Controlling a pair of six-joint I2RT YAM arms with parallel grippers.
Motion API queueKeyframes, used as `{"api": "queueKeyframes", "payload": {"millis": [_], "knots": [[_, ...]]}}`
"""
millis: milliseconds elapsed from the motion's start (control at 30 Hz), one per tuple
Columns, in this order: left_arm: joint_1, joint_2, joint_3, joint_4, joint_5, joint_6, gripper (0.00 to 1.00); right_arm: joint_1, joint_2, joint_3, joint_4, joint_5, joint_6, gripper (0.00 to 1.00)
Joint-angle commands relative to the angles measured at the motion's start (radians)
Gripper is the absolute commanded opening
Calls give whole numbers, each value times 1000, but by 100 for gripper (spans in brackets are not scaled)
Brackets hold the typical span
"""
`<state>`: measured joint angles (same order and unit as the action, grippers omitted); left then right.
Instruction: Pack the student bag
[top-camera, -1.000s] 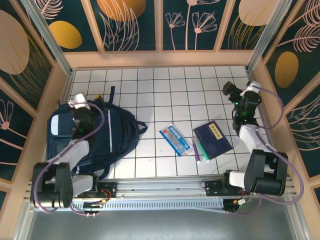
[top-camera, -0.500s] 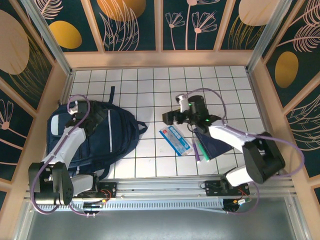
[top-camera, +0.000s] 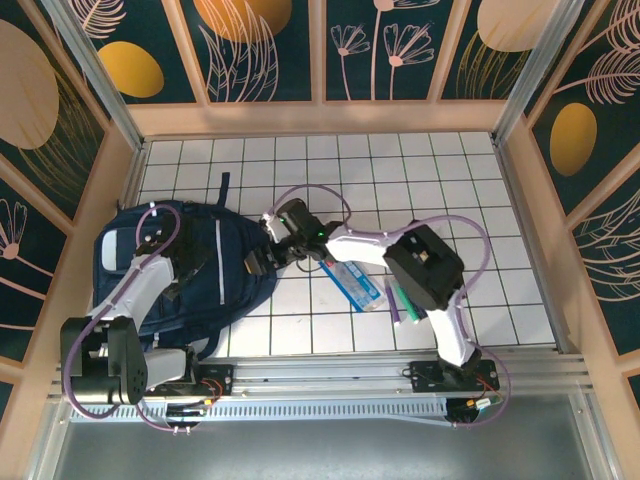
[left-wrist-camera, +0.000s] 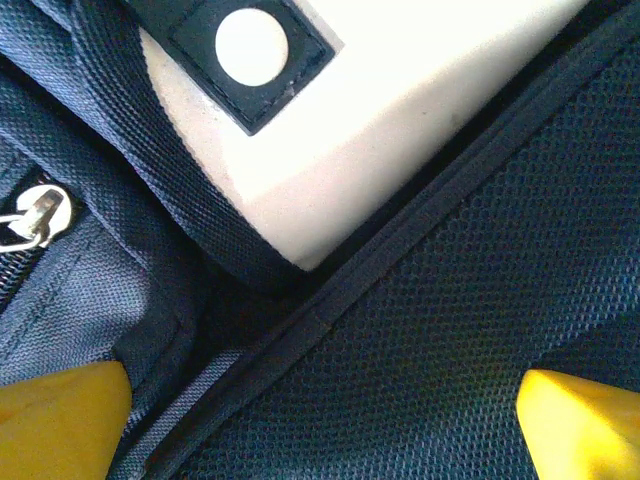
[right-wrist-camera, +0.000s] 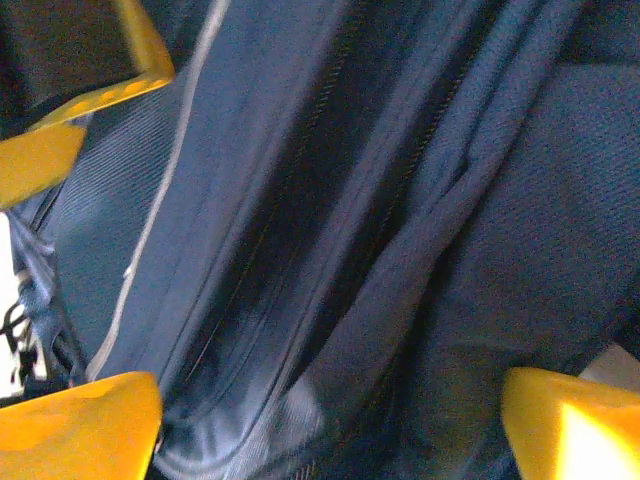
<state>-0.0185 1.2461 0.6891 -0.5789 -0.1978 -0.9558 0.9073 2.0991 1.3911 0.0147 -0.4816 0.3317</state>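
The student bag (top-camera: 215, 262), navy blue with thin white trim, lies flat at the left of the tiled floor. My left gripper (top-camera: 183, 268) hovers close over its front, open. In the left wrist view its yellow fingertips (left-wrist-camera: 60, 420) stand wide apart, with the bag's mesh fabric (left-wrist-camera: 420, 330) under the left gripper (left-wrist-camera: 320, 430) and the light grey pocket flap (left-wrist-camera: 340, 130) just beyond. My right gripper (top-camera: 252, 265) reaches across to the bag's right side. In the right wrist view the right gripper (right-wrist-camera: 320, 430) is open over a zipper seam (right-wrist-camera: 300, 250) in folded fabric.
A blue-and-white packet (top-camera: 352, 281) and green and purple pens (top-camera: 399, 301) lie on the tiles right of the bag, beside the right arm's forearm (top-camera: 425, 260). Wooden walls (top-camera: 320, 117) ring the floor. A zip pull (left-wrist-camera: 35, 215) sits left of the flap.
The right arm swung from the right wall across the floor to the bag, and its jaws narrowed slightly. The left gripper shifted a little down the bag's front.
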Motion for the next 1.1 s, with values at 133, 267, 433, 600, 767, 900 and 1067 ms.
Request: {"api": "queueKeyframes", "payload": {"millis": [133, 267, 433, 600, 767, 900, 1067], "knots": [[37, -36, 75, -146, -147, 63, 99, -37, 25, 24, -59, 51, 172, 0], [135, -14, 80, 27, 5, 214, 99, -129, -195, -259, 193, 68, 397, 0], [131, 191, 144, 242, 178, 201, 99, -151, -290, -322, 96, -43, 281, 0], [17, 380, 304, 356, 181, 231, 98, 66, -252, -218, -116, -132, -57, 39], [-23, 541, 542, 337, 199, 358, 99, 93, -324, -236, -139, -85, -165, 60], [-22, 506, 660, 229, 159, 438, 99, -17, -364, -210, -209, 126, -139, 67], [-23, 415, 653, 39, 194, 365, 99, -103, -315, -150, -199, 226, -50, 75]]}}
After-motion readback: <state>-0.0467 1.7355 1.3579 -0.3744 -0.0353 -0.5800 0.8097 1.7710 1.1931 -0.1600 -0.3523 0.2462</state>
